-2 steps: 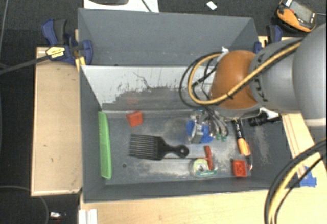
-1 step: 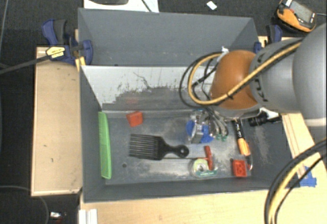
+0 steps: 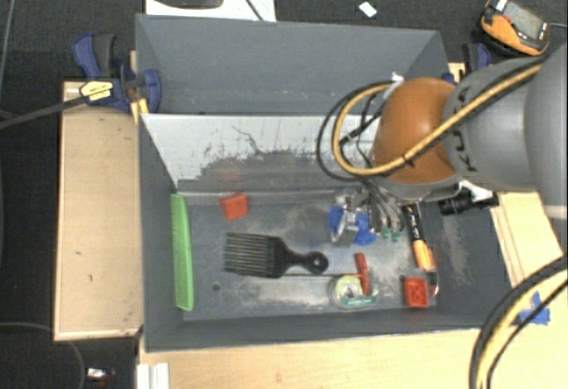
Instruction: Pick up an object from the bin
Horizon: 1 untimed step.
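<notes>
My gripper point(image 3: 366, 217) hangs low in the right half of the bin, below the arm's orange cover. A small blue thing point(image 3: 337, 220) lies right against its left side; whether it is held I cannot tell. Just right of the gripper lies a black pen with an orange end point(image 3: 419, 243). A short red stick point(image 3: 361, 264) lies in front of the gripper, and beyond it a round clear thing with green in it point(image 3: 353, 291).
A black pick comb point(image 3: 266, 256) lies mid-bin. A long green comb point(image 3: 182, 251) runs along the left wall, with a small orange block point(image 3: 234, 206) at the back left. A red-orange block point(image 3: 415, 291) sits in the front right corner.
</notes>
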Available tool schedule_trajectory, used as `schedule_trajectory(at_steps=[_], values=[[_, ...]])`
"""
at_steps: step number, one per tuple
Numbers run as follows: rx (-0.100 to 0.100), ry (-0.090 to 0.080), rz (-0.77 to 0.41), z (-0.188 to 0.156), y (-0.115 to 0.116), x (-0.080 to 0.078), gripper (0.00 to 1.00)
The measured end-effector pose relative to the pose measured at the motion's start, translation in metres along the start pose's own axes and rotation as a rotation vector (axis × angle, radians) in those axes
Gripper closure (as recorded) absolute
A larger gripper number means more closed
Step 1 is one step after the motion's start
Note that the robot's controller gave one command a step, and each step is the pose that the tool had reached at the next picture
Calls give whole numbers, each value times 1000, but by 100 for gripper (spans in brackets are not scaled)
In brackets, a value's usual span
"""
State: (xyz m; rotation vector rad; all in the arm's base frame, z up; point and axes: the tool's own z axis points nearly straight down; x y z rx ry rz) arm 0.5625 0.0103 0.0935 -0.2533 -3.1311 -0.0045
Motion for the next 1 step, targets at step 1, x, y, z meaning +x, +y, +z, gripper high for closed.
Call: schedule_trajectory(at_steps=[1], values=[[-1, -3, -2, -49, 0, -1, 100]])
